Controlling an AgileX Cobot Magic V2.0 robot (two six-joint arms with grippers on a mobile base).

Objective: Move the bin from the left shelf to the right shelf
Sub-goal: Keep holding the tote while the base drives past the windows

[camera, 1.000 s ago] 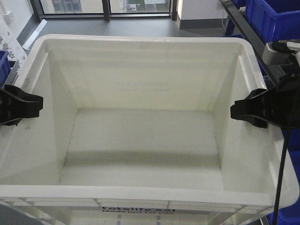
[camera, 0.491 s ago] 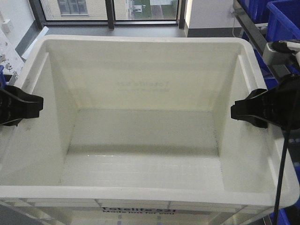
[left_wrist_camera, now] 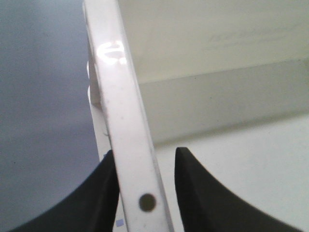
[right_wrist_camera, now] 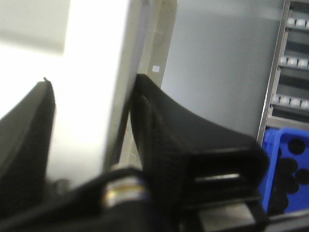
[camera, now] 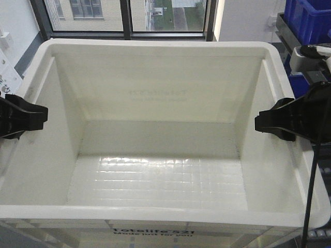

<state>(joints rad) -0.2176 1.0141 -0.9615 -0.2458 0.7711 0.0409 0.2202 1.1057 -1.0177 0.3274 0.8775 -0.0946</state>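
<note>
Nearest the camera ran the front rim of the bin (camera: 155, 213), with the black Totelife print (camera: 152, 232) just below it on the outer wall. The white tote filled almost the whole front view, open side up, its gridded floor catching a sheen of light. Halfway back, the two arms held it by its side rims. The left gripper (camera: 37, 114) was pinched on the left rim — in its wrist view one black finger (left_wrist_camera: 104, 193) lay against the outside of the rim and the other sat on the inside. The right gripper (camera: 265, 123) was clamped on the right rim likewise, one finger (right_wrist_camera: 164, 130) pressed to the ribbed outer wall and its mate inside. Beyond the far wall stood a window (camera: 129, 15). The right shelf (camera: 283, 26) rose at the far right, near the bin's far right corner, carrying a blue bin (camera: 307, 18). Its rails of white rollers (right_wrist_camera: 295, 21) showed in the right wrist view, apart from the tote.
</note>
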